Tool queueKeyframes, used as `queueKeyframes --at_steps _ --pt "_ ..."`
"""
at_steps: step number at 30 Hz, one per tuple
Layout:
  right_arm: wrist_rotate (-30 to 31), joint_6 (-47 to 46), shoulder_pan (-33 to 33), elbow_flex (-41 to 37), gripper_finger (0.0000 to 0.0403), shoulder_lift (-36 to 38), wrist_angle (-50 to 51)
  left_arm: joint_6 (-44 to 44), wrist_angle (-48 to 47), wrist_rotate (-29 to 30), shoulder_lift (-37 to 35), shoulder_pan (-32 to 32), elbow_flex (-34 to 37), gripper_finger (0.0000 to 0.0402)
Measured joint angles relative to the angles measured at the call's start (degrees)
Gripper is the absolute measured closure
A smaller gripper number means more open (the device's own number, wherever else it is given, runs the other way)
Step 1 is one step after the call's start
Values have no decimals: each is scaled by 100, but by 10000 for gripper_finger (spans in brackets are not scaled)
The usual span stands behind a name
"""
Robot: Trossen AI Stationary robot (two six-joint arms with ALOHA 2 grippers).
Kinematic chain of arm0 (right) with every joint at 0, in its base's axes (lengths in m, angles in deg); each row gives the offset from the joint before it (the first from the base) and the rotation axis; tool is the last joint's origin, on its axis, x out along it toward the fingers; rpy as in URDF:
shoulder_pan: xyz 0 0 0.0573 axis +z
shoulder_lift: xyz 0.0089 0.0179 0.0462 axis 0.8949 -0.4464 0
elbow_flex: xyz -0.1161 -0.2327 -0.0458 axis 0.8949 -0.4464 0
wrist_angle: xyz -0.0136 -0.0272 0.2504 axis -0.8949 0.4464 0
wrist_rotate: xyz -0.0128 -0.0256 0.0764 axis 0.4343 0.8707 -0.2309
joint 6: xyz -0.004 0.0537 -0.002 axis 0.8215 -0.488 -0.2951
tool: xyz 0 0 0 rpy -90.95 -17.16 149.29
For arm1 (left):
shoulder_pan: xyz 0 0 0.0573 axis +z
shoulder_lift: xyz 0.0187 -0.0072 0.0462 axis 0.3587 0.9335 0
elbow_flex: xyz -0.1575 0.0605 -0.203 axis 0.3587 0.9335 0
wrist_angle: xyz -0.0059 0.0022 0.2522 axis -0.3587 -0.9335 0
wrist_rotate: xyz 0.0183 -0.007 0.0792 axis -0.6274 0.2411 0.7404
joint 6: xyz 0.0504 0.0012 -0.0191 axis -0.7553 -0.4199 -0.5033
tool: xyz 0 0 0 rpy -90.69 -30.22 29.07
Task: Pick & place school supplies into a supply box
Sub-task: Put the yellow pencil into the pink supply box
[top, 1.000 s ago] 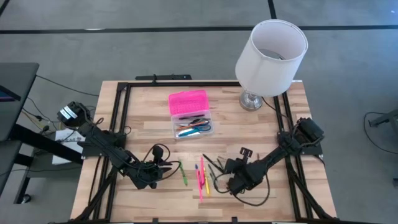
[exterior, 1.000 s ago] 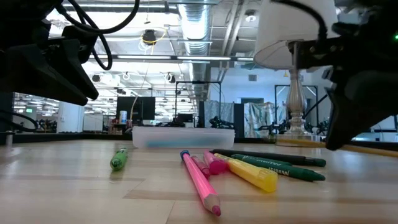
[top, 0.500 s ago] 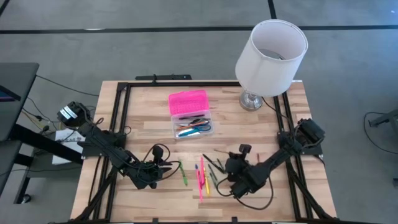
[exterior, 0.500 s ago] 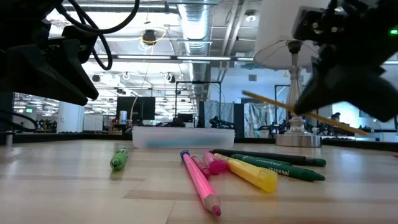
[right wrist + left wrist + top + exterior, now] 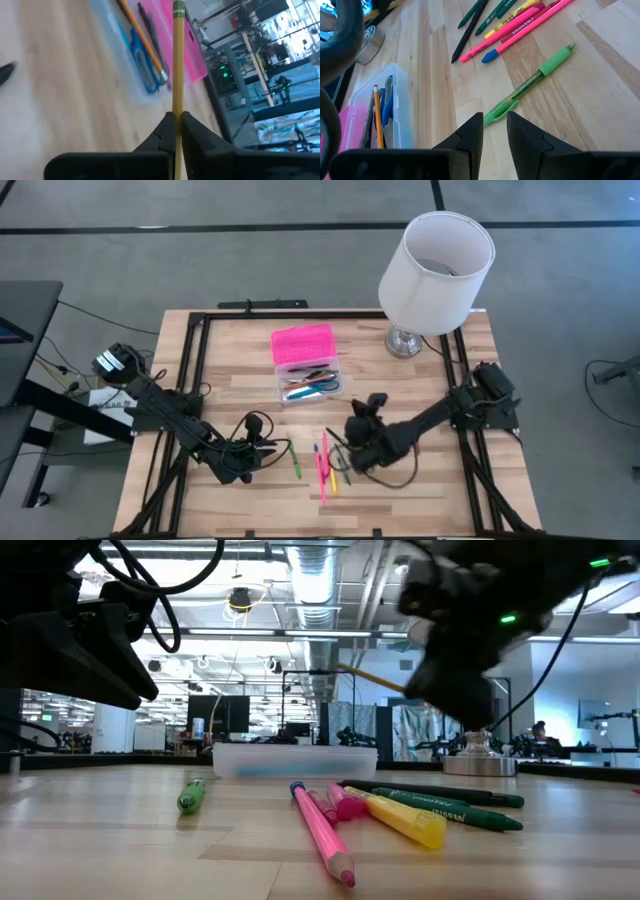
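My right gripper [image 5: 349, 444] hangs over the loose school supplies [image 5: 327, 460] at mid table, shut on a yellow pencil [image 5: 177, 60]. Ahead of the pencil's eraser end is the supply box [image 5: 310, 386], its clear base holding scissors and pens and its pink lid [image 5: 302, 345] open on the far side. My left gripper [image 5: 494, 120] hovers low with its fingers a little apart, open. A green pen [image 5: 530, 85] lies flat on the wood just ahead of it, and nothing is between its fingers. Pink, yellow, green and dark pens [image 5: 400, 815] also lie flat on the table. My right gripper pinches the pencil's shaft [image 5: 177, 107] between its two fingers. The pencil runs along the fingers and sticks out ahead of them, its green-banded eraser end [image 5: 178, 9] foremost. It is lifted clear of the table, and in the low view its free end [image 5: 358, 672] is slightly raised.
A white lamp [image 5: 437, 265] stands at the far right corner, its metal foot [image 5: 404, 341] on the wood. A black frame [image 5: 195, 370] runs around the tabletop. Bare wood lies near the front edge and at the far left.
My right gripper has risen from the table with the yellow pencil and swung toward the table's left and far side, toward the supply box, turning at the wrist. The pencil, already held a second ago, is now lifted clear.
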Motion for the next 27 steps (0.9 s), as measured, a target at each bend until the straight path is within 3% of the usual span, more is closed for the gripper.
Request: queueKeyframes --at_steps 7,11,20,27 --pt "-172 2425 -796 2 403 0 -2239 22 -171 5 0 -9 0 319" --pt "-503 3371 -1120 4 403 4 -3168 312 -575 228 2 -73 1 319" --pt "-1675 3898 -1686 4 403 4 -4287 1151 -1549 1018 -129 -360 -1 319" --pt "-2178 3855 -1929 7 403 4 -4512 1502 -1792 1069 -302 -422 -1 319"
